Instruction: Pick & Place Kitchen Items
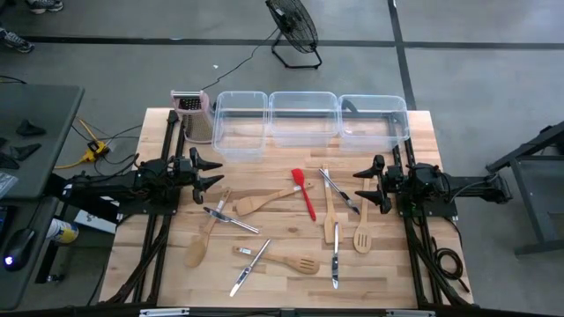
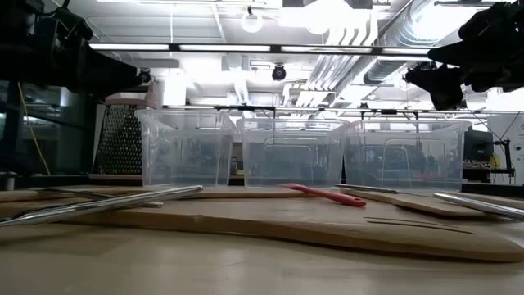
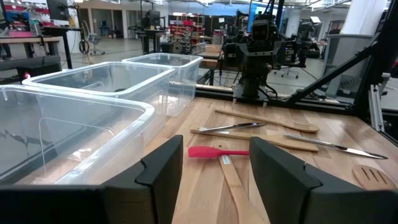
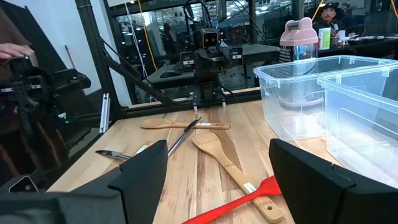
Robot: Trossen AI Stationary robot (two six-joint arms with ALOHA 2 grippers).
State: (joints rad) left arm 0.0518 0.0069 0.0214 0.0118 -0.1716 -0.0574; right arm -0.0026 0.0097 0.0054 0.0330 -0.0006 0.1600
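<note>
The red spatula (image 1: 304,194) lay between the left gripper (image 1: 211,172) and right gripper (image 1: 359,186), both partly open.

Three clear plastic tubs (image 1: 312,121) in row along far edge of wooden desk (image 1: 159,255), standing side by side, all without lids. Upright metal box grater (image 1: 194,116) with pinkish top just beside left-hand tub, at desk's far left corner. Black floor fan (image 1: 293,28) on grey floor beyond desk, cable trailing from it. Dark side table (image 1: 35,132) left of desk. Person's hand (image 4: 13,51) at edge of right wrist view.
</note>
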